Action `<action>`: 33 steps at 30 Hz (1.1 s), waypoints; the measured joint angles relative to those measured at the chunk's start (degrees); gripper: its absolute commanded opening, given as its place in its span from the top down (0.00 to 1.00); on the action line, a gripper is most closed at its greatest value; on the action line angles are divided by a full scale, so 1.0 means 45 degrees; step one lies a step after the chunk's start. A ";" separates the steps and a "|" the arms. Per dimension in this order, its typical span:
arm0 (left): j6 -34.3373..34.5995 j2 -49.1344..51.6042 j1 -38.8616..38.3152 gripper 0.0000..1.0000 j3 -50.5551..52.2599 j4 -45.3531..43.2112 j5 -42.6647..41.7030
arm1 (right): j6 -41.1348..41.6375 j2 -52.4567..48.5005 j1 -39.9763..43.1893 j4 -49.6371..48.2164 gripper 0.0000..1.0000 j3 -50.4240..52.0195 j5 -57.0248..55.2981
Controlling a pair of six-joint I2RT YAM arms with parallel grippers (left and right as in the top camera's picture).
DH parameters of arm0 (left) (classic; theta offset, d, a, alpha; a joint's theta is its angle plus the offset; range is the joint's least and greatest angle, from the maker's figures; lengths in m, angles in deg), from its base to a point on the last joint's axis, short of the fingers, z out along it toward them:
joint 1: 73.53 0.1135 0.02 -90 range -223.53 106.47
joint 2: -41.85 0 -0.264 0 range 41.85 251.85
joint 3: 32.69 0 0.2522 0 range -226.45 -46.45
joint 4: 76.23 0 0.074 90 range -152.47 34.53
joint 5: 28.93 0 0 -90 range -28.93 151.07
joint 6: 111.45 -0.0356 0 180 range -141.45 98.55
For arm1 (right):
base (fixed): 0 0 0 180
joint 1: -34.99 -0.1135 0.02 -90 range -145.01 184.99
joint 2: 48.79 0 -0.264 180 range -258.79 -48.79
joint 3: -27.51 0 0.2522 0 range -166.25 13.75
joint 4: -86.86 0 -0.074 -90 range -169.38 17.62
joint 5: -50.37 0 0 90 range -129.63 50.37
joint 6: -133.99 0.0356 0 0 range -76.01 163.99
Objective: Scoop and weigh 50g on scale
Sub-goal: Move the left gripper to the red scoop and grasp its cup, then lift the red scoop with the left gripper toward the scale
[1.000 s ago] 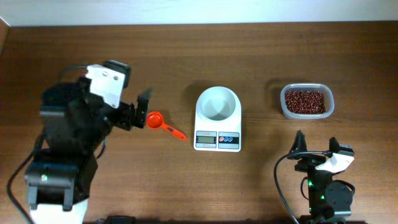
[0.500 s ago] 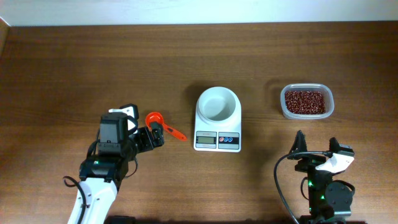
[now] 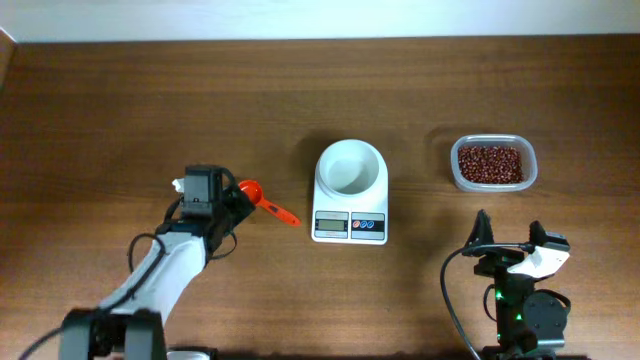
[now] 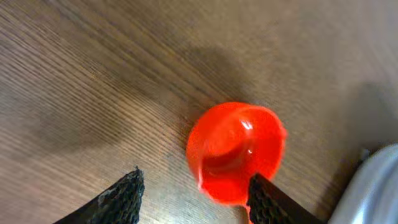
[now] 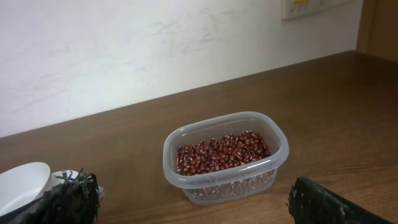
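Note:
The white scale (image 3: pixel 350 222) stands mid-table with its round bowl (image 3: pixel 350 166) empty. Dark red-brown beans (image 3: pixel 490 162) fill a clear tub (image 3: pixel 456 178) at the right, and the right wrist view shows those beans (image 5: pixel 222 151) too. An orange scoop (image 3: pixel 252 192) lies left of the scale, its handle pointing toward it. My left gripper (image 3: pixel 237 197) is low over the scoop's cup (image 4: pixel 236 149). Its jaws stand apart, and the right finger (image 4: pixel 273 202) is at the cup's rim. My right gripper (image 3: pixel 509 226) hangs open near the front edge, facing the tub.
The clear tub (image 5: pixel 225 158) sits a short way ahead of my right fingers (image 5: pixel 71 199). The scale's edge (image 4: pixel 379 186) shows just right of the scoop. A white wall runs behind the table's far edge.
My left arm has come down, so its gripper now sits at the scoop's cup. Its jaws have narrowed. The right arm has not moved.

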 measured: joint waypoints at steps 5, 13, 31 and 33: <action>0.0180 0.0661 0.0000 0.44 0.0000 -0.0282 0.0005 | 0.0005 -0.0005 -0.0005 0.0005 0.01 0.0000 0.0000; 0.0223 0.1010 0.0000 0.46 0.0000 -0.1030 0.0058 | 0.0000 -0.0005 0.0000 0.0005 0.01 0.0000 0.0000; 0.0272 0.1010 -0.0257 0.60 0.0000 -0.1360 0.0495 | 0.0000 -0.0005 0.0000 0.0005 0.01 0.0000 0.0005; 0.0272 0.1010 -0.0534 0.60 0.0000 -0.1360 0.0733 | 0.0000 -0.0005 0.0000 0.0005 0.01 0.0000 0.0000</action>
